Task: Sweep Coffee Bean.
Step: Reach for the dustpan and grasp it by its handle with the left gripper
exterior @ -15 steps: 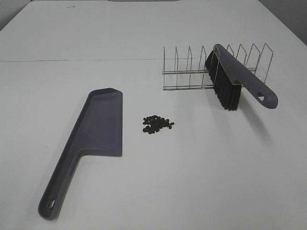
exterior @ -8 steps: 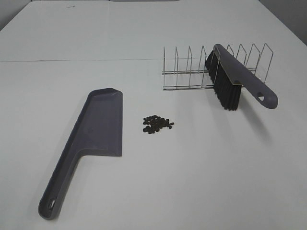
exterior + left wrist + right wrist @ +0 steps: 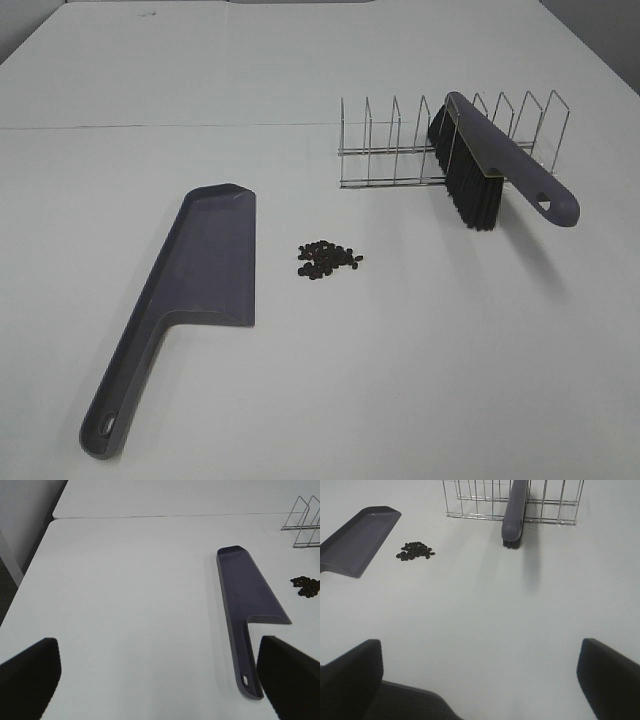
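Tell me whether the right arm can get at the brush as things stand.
Probably yes: the right pincer is open, bare table lies between it and the brush, which juts out of the wire rack toward it.

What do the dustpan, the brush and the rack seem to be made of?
Dustpan: probably moulded plastic, matte grey-purple, one smooth piece with a hanging hole in the handle.
Brush: its back looks like the same plastic. The bristles are black, likely synthetic fibre, though this is unsure.
Rack: thin metal wire, shiny silver, perhaps chrome-plated.
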`<state>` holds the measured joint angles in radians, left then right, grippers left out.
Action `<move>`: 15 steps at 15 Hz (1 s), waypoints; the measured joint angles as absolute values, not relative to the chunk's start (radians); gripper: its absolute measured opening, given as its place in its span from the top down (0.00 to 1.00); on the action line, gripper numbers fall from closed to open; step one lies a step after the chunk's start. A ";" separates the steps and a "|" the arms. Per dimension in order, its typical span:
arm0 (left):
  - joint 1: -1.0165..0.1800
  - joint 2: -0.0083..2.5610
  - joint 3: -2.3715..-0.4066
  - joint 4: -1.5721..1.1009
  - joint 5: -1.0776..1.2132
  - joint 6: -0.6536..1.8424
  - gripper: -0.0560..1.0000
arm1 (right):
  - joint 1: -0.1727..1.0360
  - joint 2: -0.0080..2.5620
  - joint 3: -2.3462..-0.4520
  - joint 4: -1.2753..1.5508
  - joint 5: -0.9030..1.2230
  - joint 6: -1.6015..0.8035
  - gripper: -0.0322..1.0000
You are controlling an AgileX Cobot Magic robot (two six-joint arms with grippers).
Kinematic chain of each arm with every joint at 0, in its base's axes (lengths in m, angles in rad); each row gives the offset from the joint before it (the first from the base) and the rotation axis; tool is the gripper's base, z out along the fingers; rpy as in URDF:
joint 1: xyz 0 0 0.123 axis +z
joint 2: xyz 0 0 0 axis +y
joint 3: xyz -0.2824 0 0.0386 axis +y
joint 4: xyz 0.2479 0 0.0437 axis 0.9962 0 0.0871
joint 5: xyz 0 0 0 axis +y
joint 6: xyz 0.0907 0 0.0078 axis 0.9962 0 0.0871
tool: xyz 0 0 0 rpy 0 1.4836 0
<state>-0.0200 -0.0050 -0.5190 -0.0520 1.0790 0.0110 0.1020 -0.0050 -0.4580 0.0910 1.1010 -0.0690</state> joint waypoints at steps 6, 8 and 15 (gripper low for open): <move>-0.020 0.383 -0.655 -0.091 1.216 -0.042 0.01 | 0.102 -0.005 -0.458 0.091 1.101 -0.069 0.05; -0.020 0.579 -0.730 -0.091 1.217 -0.041 0.01 | 0.102 -0.005 -0.458 0.091 1.101 -0.069 0.05; -0.020 1.056 -0.815 -0.099 1.122 -0.007 0.01 | 0.102 -0.005 -0.458 0.091 1.101 -0.069 0.05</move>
